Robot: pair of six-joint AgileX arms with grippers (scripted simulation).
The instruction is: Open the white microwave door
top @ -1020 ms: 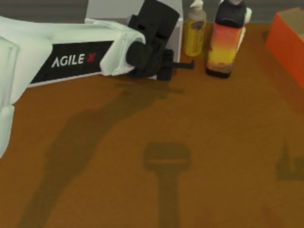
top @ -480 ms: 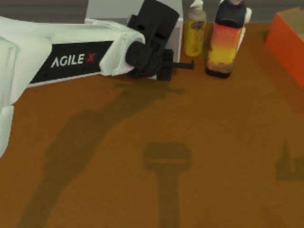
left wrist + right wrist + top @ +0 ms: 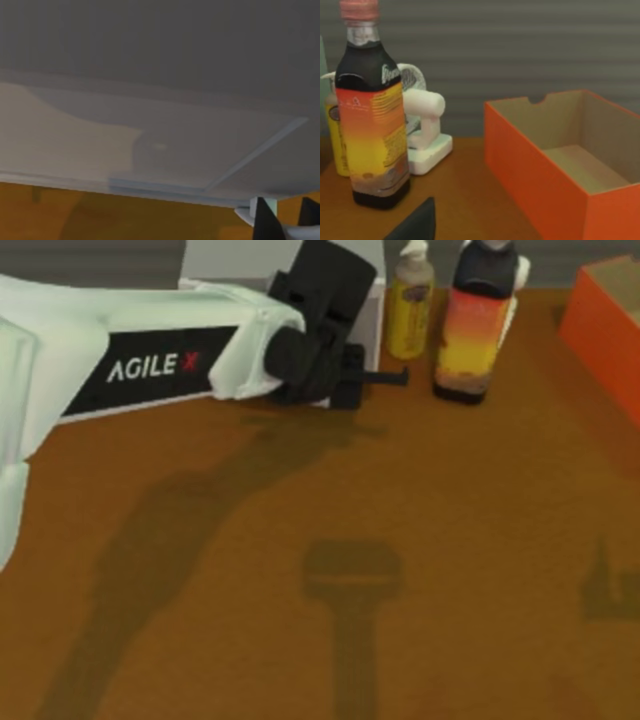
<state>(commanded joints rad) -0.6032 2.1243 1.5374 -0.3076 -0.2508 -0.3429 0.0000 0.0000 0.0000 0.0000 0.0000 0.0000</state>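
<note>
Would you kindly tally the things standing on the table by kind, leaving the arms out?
Microwaves: 1, the white microwave.
Bottles: 2, the yellow bottle and the dark sauce bottle.
Boxes: 1, the open orange box.
White stand-like gadgets: 1.
Total: 5.

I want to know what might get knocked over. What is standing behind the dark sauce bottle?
Behind the dark sauce bottle stands a white appliance on a flat base, and beside it a yellow bottle. The bottle covers part of the appliance, so its full shape cannot be seen.
</note>
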